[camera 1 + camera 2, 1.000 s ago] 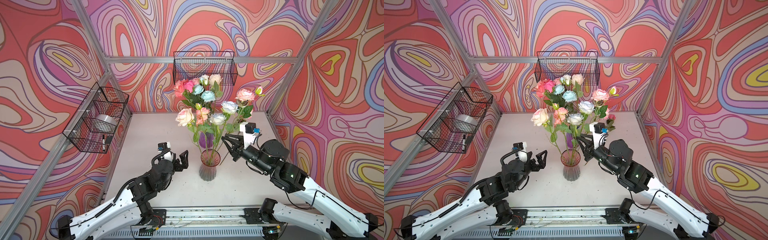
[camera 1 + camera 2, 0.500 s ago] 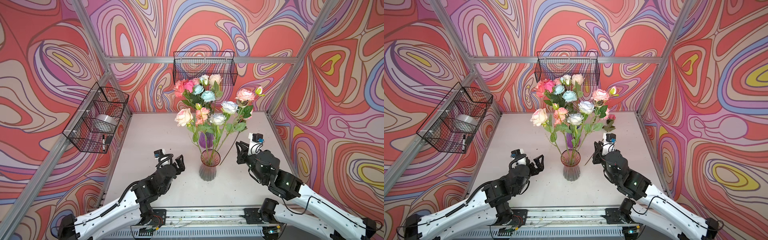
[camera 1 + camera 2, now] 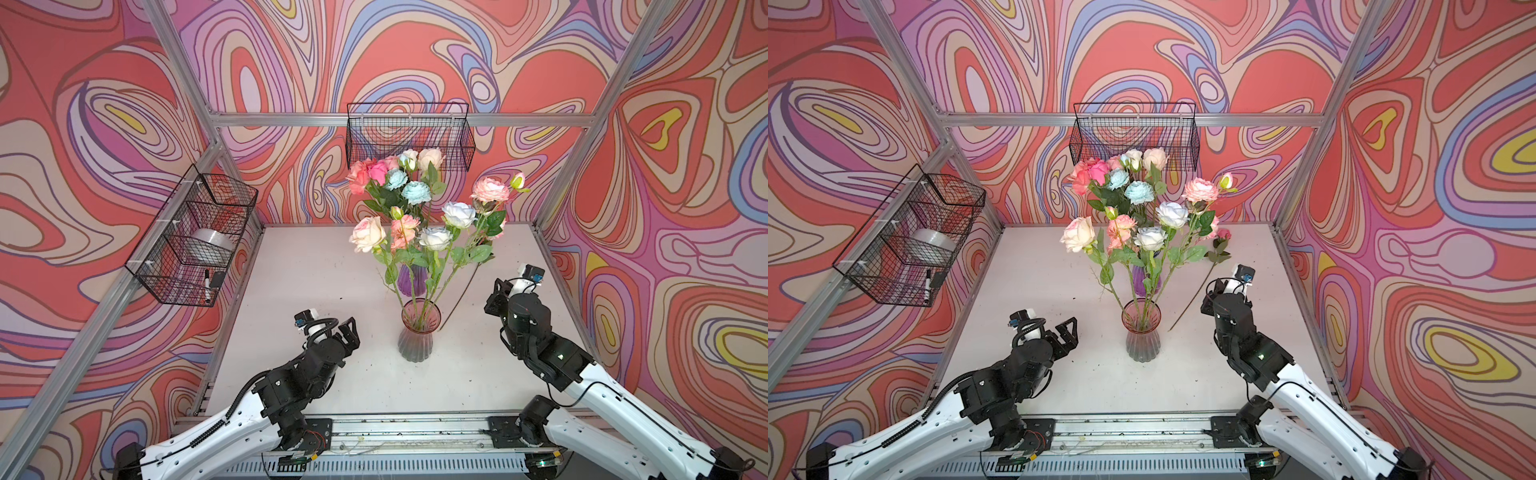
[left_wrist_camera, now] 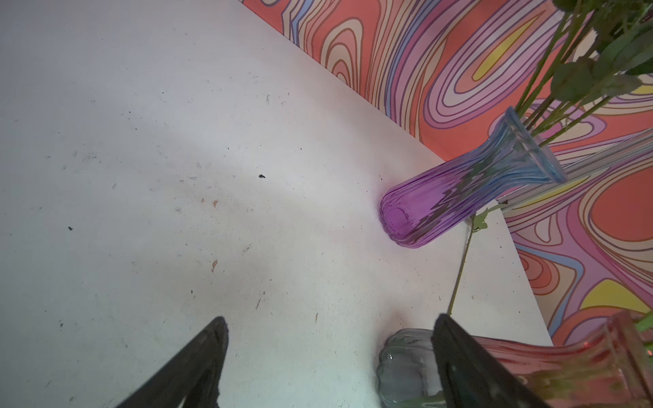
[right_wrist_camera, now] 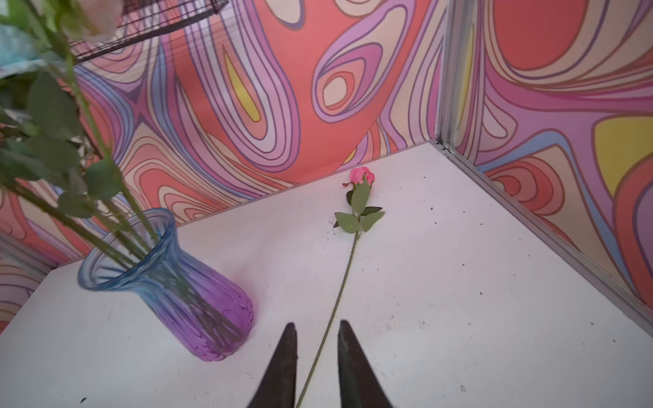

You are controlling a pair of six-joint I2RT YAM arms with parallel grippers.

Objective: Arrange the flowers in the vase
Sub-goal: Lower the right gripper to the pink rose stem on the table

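Most flowers (image 3: 415,193) stand in the near vase (image 3: 415,340) and the purple vase (image 5: 212,318) on the table (image 3: 316,291). My left gripper (image 4: 330,316) gapes empty. The right gripper (image 5: 317,323), jaws slightly parted, points toward the last pink rose (image 5: 361,176), lying far right.

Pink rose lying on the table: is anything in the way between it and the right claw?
Nothing visible is. The right gripper hangs high to the right of the bare stem of the rose, jaws slightly apart. The purple vase stands clear to the side.
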